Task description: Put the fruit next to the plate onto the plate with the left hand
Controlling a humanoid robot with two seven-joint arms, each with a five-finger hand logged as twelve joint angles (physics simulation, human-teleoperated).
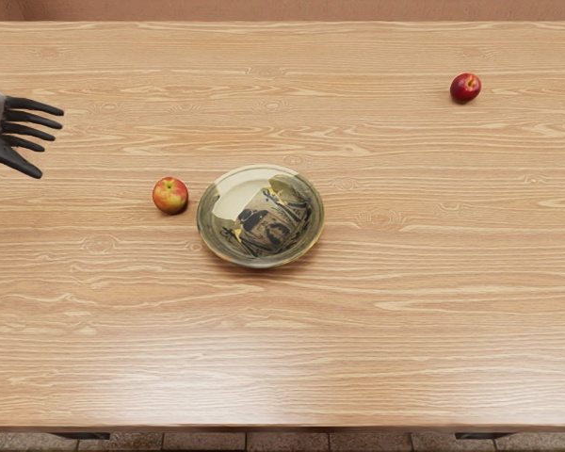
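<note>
Red-and-yellow apple (pixel 169 195) on a wooden table (pixel 405 311), just left of a patterned olive plate (pixel 260 216), not on it, left hand (pixel 17 134) at the left edge, black fingers spread, holding nothing, well apart from the apple, second red apple (pixel 465 88) far back right.

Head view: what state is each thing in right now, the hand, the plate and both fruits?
Left hand: open, fingers spread, holding nothing, at the left edge of the table.
Plate: upright on the table, no fruit on it.
Yellow-red fruit: on the table just left of the plate, not touching it.
Red fruit: on the table at far right, well away from the plate.
</note>
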